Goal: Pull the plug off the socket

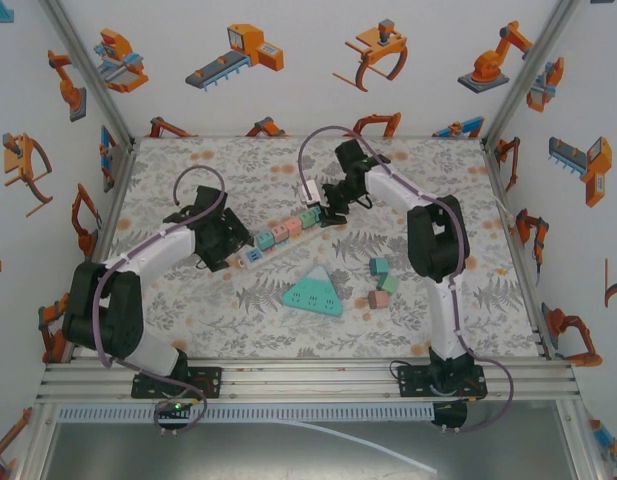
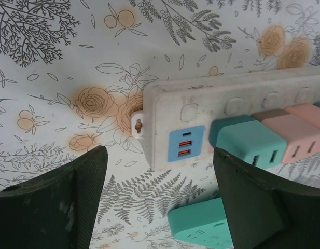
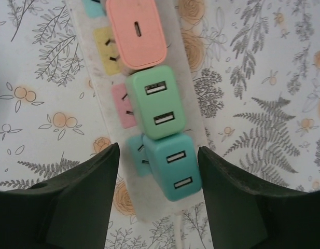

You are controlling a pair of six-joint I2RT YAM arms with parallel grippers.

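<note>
A white socket strip (image 1: 278,235) lies diagonally mid-table with several coloured plugs in it. In the right wrist view a pink plug (image 3: 136,33), a green plug (image 3: 157,101) and a teal plug (image 3: 172,166) stand in a row on the strip (image 3: 186,106). My right gripper (image 3: 158,155) is open, and the teal plug sits between its fingers (image 3: 82,202) with a gap on the left side only. My left gripper (image 2: 160,181) is open just short of the strip's other end (image 2: 165,104), near its blue USB panel (image 2: 179,142). The strip's end shows between the left fingers (image 2: 56,207).
A teal triangular socket (image 1: 313,293) lies in front of the strip and also shows beside the left gripper's right finger (image 2: 201,225). Three small cubes (image 1: 380,283) sit to its right. Printed walls (image 1: 548,150) close in the table on three sides.
</note>
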